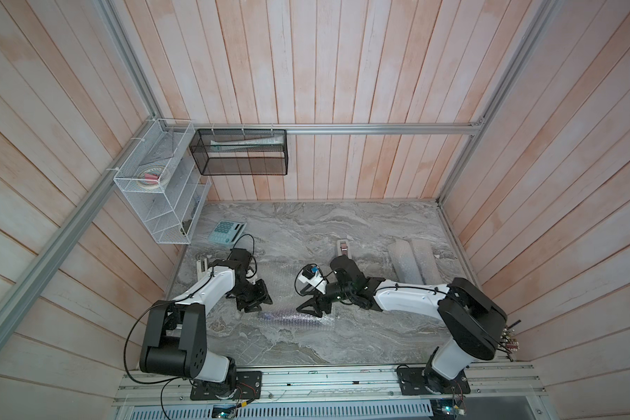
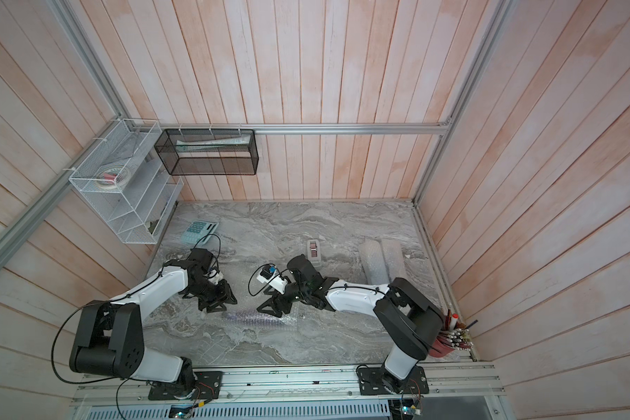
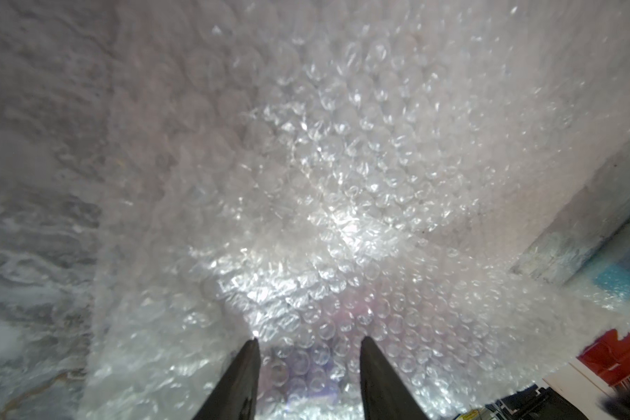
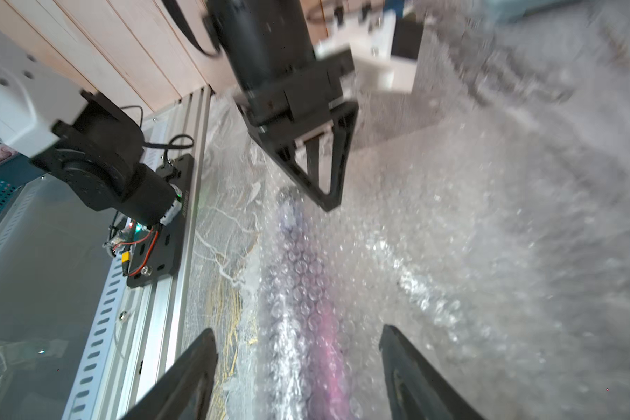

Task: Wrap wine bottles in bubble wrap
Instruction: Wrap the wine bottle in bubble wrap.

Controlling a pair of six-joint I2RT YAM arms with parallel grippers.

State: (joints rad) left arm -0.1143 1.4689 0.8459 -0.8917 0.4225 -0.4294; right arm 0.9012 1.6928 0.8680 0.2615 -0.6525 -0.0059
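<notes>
Centrally, toward the front edge of the table (image 1: pixel 306 225), a purple bottle (image 1: pixel 288 316) lies on its side, rolled into the near edge of the wrap (image 1: pixel 284 283). Its colour shows faintly through the bubbles in both top views. The unrolled part of the wrap spreads flat from the bottle toward the back of the table, between the two arms. In the right wrist view the bottle (image 4: pixel 299 276) appears as a long, bubbled purple ridge, with loose wrap (image 4: pixel 451 236) on one side and bare marble on the other.

The right gripper (image 1: pixel 311 311) is poised over one end of the bottle. Its fingers (image 4: pixel 197 367) are spread wide, one to each side of the ridge with clear gaps, and they hold nothing.

The left gripper (image 1: pixel 256 307) is at the opposite end, with its fingers about half apart and their tips down at the wrap. In the left wrist view the fingers (image 3: pixel 241 381) frame a patch of wrap (image 3: pixel 342 163) tinted purple. Whether they press the bundle or merely straddle it cannot be told.

Farther out, two tubes (image 1: pixel 411 262) of rolled wrap lie side by side at the right rear, well apart from the bottle. A grey dispenser (image 1: pixel 343 248) stands just behind the right arm. A calculator (image 1: pixel 227 231) lies at the left rear. A white basket (image 1: pixel 153 189) and a black basket (image 1: pixel 241 152) hang on the walls above.
</notes>
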